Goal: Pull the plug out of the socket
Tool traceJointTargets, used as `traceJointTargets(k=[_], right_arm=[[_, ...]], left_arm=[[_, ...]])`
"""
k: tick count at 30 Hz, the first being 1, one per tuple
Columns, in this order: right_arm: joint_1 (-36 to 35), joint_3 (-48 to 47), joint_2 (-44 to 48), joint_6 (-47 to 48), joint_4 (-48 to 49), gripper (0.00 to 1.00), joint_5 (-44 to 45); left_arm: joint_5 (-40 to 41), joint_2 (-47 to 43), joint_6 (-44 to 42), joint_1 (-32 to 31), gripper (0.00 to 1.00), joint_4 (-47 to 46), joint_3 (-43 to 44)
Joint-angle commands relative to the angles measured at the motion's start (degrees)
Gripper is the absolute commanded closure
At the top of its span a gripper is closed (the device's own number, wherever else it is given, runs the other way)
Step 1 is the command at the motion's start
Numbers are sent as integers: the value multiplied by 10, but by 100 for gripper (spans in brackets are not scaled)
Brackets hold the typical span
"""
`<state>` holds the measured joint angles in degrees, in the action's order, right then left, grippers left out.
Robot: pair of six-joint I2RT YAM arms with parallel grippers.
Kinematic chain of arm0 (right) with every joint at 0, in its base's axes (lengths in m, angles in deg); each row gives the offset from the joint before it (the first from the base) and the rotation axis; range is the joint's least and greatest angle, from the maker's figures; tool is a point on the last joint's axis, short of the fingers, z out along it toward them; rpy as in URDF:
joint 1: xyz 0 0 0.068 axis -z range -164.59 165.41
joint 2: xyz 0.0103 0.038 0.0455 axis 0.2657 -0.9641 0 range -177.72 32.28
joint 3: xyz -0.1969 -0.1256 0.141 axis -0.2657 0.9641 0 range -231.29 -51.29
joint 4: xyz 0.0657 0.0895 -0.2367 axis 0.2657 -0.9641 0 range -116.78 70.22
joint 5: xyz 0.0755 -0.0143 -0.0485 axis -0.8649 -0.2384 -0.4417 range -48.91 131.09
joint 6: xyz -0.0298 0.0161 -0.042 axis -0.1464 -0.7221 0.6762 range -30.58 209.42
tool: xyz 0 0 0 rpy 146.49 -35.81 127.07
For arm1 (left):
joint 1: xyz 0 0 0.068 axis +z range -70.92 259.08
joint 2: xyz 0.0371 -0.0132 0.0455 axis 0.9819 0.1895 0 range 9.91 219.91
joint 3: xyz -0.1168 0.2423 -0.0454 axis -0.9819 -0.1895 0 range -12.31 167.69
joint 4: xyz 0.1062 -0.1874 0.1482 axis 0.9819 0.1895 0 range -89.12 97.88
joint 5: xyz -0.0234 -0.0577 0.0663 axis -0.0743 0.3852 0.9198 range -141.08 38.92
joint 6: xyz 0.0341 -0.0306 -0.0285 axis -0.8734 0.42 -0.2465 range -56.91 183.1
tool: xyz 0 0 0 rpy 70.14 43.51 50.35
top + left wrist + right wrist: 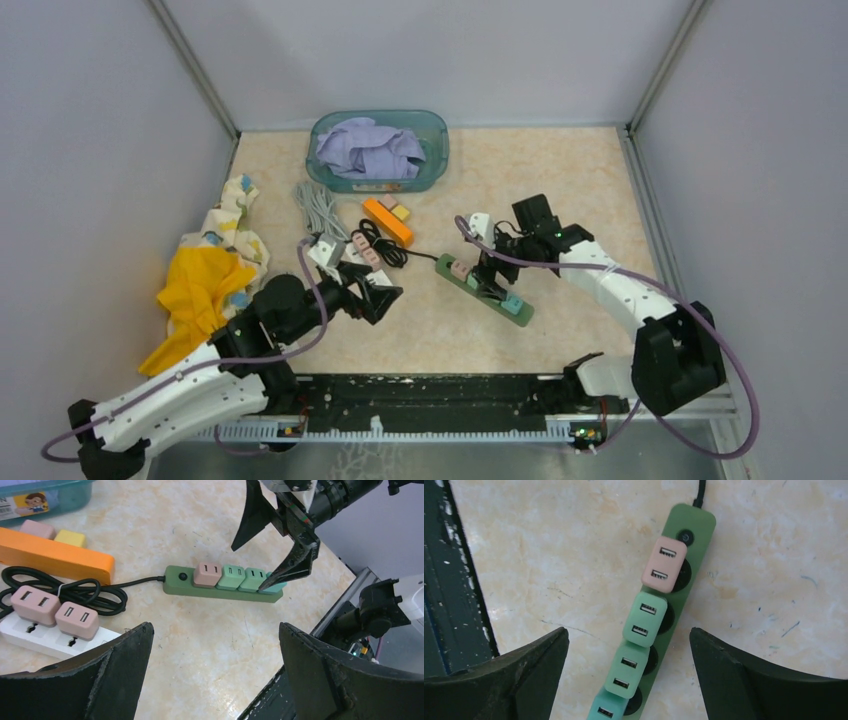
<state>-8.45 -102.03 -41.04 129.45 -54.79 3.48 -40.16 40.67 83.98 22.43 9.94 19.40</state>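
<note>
A green power strip (492, 292) lies mid-table with a pink plug (664, 564), two light green plugs (645, 618) and a teal plug (605, 707) in its sockets. My right gripper (629, 632) is open and hovers straight above the strip, with one finger on each side of the light green plugs and touching nothing. In the left wrist view the right gripper (250, 567) stands over the strip's far end (220, 587). My left gripper (215, 626) is open and empty above bare table, to the left of the strip.
A white power strip (30, 632) with two pink plugs, a black coiled cable (95, 592) and an orange strip (55, 557) lie left of the green one. A teal bin (378, 150) of purple cloth stands at the back. Yellow cloth (200, 290) lies far left. A black rail (430, 400) lines the front edge.
</note>
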Motion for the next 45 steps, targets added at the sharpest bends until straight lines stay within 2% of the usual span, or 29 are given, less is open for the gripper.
traceJointTargets(k=[1, 6, 8, 11, 14, 16, 19, 22, 25, 30, 35, 39, 41, 42, 43, 44, 45], right_arm=[[-9, 31, -7, -67, 60, 8, 75], [-55, 53, -68, -85, 90, 8, 187], [-58, 49, -83, -87, 98, 11, 213], [-59, 43, -97, -79, 96, 25, 217], [-60, 40, -109, -57, 75, 46, 191], [-60, 38, -112, -34, 57, 55, 164], [-61, 36, -100, 17, 26, 64, 120], [-64, 40, -72, 138, -22, 72, 64], [-70, 43, -55, 271, -69, 77, 47], [-76, 10, -95, 394, -123, 74, 60], [-86, 3, -119, 420, -106, 73, 85], [-87, 1, -118, 412, -99, 70, 82], [-85, -11, -117, 363, -87, 54, 72], [-83, -20, -116, 338, -88, 49, 62], [-75, -29, -108, 326, -96, 41, 45], [-58, -37, -98, 312, -103, 28, 22], [-43, -43, -86, 308, -111, 22, -6]], left_arm=[[-45, 15, -26, -2, 0, -71, -23], [-70, 9, -40, -1, 0, -129, -69], [-77, -3, -47, -1, 0, -149, -87], [-92, -29, -59, -1, 0, -179, -118], [-116, -48, -74, -2, 0, -213, -151], [-135, -55, -85, -1, 0, -233, -168], [-173, -52, -112, -1, 0, -257, -183], [-232, -34, -128, -2, 2, -287, -192], [-282, 12, -127, -5, 4, -365, -213], [-274, 101, -186, -30, 5, -408, -220], [-234, 166, -252, -50, 3, -407, -208], [-237, 200, -274, -50, 1, -433, -212], [-238, 229, -279, -51, 0, -451, -208], [-241, 248, -280, -51, 0, -456, -204], [-241, 266, -283, -51, 0, -460, -198], [-239, 286, -284, -51, 0, -465, -191], [-238, 301, -284, -50, 0, -471, -186]])
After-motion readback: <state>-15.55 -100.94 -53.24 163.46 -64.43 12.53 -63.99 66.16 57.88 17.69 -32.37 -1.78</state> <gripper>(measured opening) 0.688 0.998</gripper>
